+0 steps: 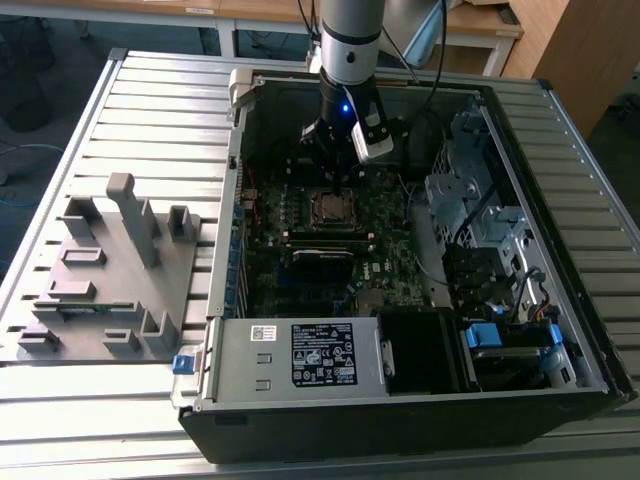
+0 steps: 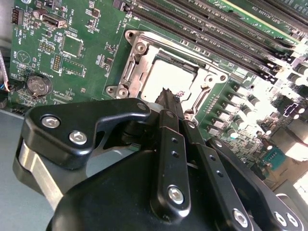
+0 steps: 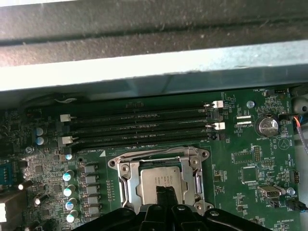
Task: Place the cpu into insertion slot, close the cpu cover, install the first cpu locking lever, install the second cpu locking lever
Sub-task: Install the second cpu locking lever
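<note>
The end effector (image 2: 166, 94) hangs low inside the open computer case (image 1: 560, 330), its two black fingers (image 2: 173, 144) pressed together into a narrow tip with nothing between them. In both wrist views that tip sits just over the edge of the cpu (image 3: 161, 180), at the side of the chip nearest the arm; whether it touches the metal cannot be told. In the exterior view the end effector (image 1: 338, 180) stands upright right above the socket, toward the far edge of the motherboard (image 1: 400, 270).

The cpu (image 2: 166, 79) lies flat in the insertion slot (image 3: 126, 185), its dull silver top showing through the square opening of the cpu cover (image 3: 159, 155). The cover (image 2: 144, 48) lies down flat around the chip, its silvery frame bordering it on all visible sides. In the exterior view the cpu (image 1: 330, 208) appears as a pale square in the middle of the board.

Just beside the socket run four long black memory slots (image 3: 139, 127), parallel to one of its edges, and a row of small capacitors (image 3: 70, 192) lines another side. A coin battery (image 3: 267, 126) sits further off on the board.

The case rests on a ribbed metal desk (image 1: 150, 90). Near the desk edge on the exterior view's left lies a grey fixture (image 1: 110, 280) with upright posts, well apart from the arm.
</note>
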`<action>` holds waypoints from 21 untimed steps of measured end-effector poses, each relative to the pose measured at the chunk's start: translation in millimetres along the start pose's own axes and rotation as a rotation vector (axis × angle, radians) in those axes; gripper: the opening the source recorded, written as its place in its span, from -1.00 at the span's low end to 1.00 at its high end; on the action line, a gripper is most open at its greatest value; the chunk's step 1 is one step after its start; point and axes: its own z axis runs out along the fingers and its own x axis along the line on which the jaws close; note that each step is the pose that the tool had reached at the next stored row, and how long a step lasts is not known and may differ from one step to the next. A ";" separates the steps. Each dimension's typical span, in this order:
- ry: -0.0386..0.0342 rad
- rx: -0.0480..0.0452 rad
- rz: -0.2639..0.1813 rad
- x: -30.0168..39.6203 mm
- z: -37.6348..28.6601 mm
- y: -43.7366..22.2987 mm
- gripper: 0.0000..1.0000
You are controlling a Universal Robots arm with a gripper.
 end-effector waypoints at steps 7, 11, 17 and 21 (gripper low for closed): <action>-0.0001 -0.0002 0.000 -0.2 0.1 -1.7 -0.80; -0.0001 -0.0003 0.000 -0.4 -2.3 -3.0 -0.80; 0.0000 -0.0001 0.000 -0.6 -2.3 -4.5 -0.80; -0.0001 -0.0003 0.000 -0.7 -2.2 -5.8 -0.80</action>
